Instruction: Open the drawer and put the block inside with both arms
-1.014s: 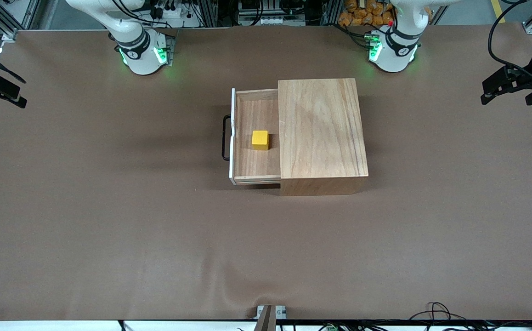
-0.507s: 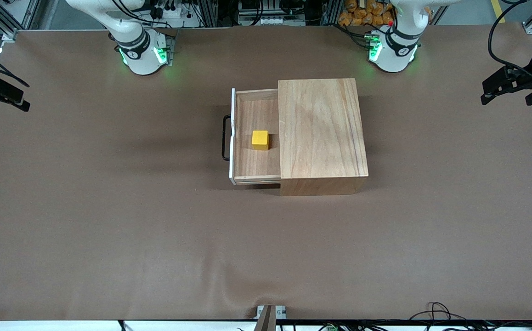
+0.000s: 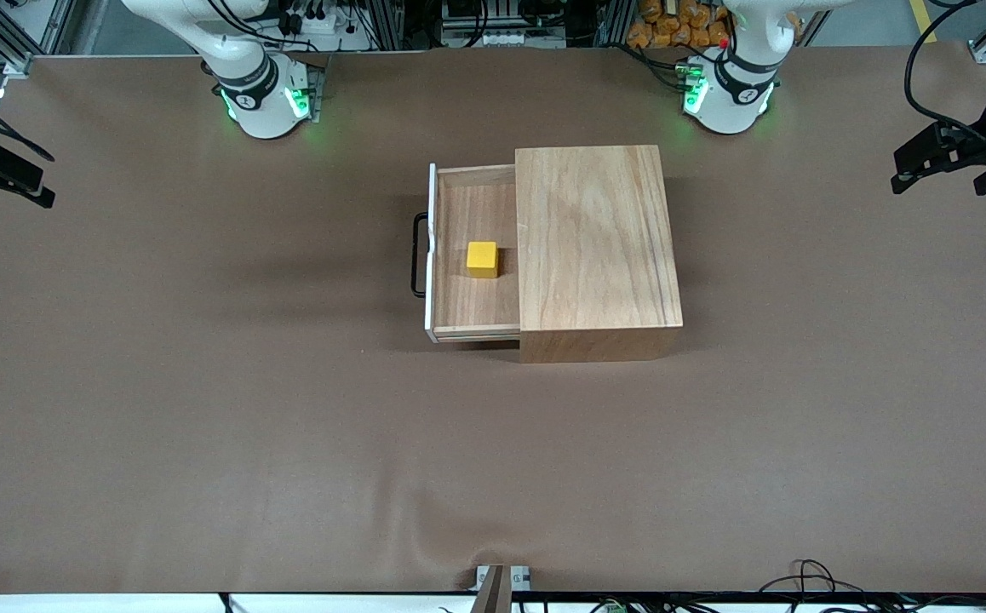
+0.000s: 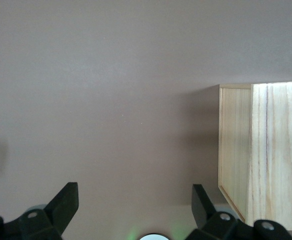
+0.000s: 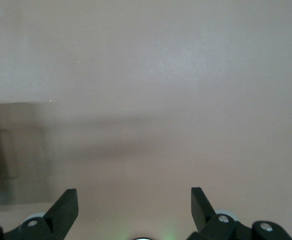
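Observation:
The drawer stands pulled out of the wooden box, its black wire handle pointing toward the right arm's end of the table. The yellow block rests on the drawer's floor, close to the box's opening. My left gripper hangs open over the table's edge at the left arm's end. In the left wrist view the left gripper holds nothing and a side of the box shows. My right gripper hangs open over the table's edge at its own end, and the right gripper is empty too.
A brown mat covers the whole table. The two green-lit arm bases stand along the table's edge farthest from the front camera. Cables lie at the nearest edge.
The right gripper has drifted a little at its end of the table. The left gripper, the drawer and the block have not moved.

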{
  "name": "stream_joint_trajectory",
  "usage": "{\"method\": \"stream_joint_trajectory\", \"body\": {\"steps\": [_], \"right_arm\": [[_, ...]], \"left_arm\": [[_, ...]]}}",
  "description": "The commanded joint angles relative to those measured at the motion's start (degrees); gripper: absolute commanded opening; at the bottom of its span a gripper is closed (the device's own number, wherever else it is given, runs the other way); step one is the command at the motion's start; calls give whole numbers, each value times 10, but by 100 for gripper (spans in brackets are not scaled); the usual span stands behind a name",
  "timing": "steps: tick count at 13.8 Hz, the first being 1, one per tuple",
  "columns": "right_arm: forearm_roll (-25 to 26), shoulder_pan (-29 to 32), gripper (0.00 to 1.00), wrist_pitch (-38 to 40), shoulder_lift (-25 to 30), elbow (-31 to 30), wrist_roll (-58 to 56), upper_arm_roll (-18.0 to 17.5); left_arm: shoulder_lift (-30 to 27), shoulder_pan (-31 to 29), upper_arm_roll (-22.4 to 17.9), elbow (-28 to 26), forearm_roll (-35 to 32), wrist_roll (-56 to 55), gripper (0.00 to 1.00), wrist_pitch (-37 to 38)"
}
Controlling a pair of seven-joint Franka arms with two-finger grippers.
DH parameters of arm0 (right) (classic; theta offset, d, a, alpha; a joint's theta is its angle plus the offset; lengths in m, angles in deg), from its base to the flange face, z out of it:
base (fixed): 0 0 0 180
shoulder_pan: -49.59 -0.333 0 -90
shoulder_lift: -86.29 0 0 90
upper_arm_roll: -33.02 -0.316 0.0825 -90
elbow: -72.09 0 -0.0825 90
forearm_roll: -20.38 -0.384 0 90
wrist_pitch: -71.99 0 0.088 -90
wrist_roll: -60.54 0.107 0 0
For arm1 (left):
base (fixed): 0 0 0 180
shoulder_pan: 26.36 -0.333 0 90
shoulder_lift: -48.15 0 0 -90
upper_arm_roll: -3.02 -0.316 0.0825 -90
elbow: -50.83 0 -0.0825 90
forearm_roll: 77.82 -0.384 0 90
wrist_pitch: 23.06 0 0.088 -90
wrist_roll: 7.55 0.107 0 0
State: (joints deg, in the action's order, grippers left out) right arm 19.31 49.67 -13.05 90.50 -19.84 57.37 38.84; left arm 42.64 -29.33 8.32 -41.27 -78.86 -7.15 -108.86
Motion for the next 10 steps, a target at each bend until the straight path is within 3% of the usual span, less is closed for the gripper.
{"method": "stream_joint_trajectory", "body": {"steps": [1, 10], "right_arm": [[6, 1, 100, -4, 4, -3, -7, -5], [9, 2, 100, -3, 5, -3, -7, -4]], "left_arm": [[-4, -5, 4, 1, 9, 2, 100, -3], [-5, -5, 5, 1, 9, -2, 100, -4]]}}
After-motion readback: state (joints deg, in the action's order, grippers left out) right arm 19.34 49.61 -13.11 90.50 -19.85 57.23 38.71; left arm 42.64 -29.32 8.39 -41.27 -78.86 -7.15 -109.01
